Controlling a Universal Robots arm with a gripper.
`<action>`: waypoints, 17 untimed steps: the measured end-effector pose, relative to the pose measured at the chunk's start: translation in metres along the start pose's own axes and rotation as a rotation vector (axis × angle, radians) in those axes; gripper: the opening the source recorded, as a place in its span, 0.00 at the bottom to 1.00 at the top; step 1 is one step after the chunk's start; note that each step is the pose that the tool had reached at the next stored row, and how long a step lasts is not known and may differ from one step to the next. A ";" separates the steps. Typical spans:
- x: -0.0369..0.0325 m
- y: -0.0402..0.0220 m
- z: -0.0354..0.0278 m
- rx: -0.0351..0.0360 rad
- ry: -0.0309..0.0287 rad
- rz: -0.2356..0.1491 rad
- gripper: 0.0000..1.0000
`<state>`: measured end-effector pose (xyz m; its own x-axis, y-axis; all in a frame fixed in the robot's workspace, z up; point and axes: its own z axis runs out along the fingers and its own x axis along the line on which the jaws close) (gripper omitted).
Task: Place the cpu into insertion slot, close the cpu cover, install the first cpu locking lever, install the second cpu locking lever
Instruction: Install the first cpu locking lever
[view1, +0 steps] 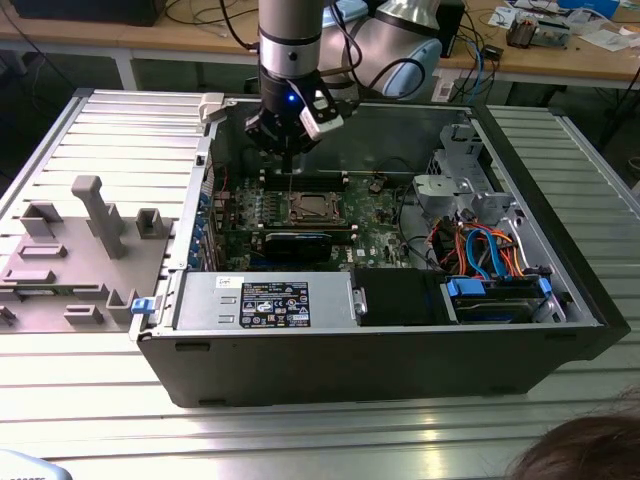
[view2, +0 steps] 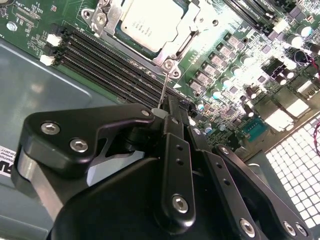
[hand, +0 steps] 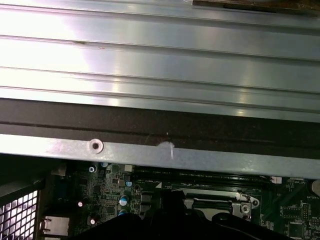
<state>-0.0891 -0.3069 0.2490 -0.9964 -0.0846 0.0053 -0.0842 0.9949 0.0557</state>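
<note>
Now cpu (view2: 141, 23) seated under cpu cover (view2: 176, 46); end effector (view2: 170, 117) clenched (thin lever rod beside fingertips), just beside.

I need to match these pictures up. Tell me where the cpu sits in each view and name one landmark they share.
Exterior view: the cpu sits mid-motherboard, below the gripper.
Second wrist view: cpu under its cover, beyond the gripper.
First wrist view: not distinguishable.
Shared landmark: the long memory slots.

The exterior view looks down from afar; both wrist views sit close above the motherboard (view2: 240, 65).
</note>
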 end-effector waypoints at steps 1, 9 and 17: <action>-0.0002 0.0000 0.0001 0.0000 0.0000 0.000 0.11; -0.0021 -0.0003 0.0009 0.0000 -0.0001 0.000 0.11; -0.0036 -0.0004 0.0021 0.0000 0.0000 0.000 0.11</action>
<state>-0.0855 -0.3069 0.2469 -0.9964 -0.0846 0.0053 -0.0842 0.9949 0.0557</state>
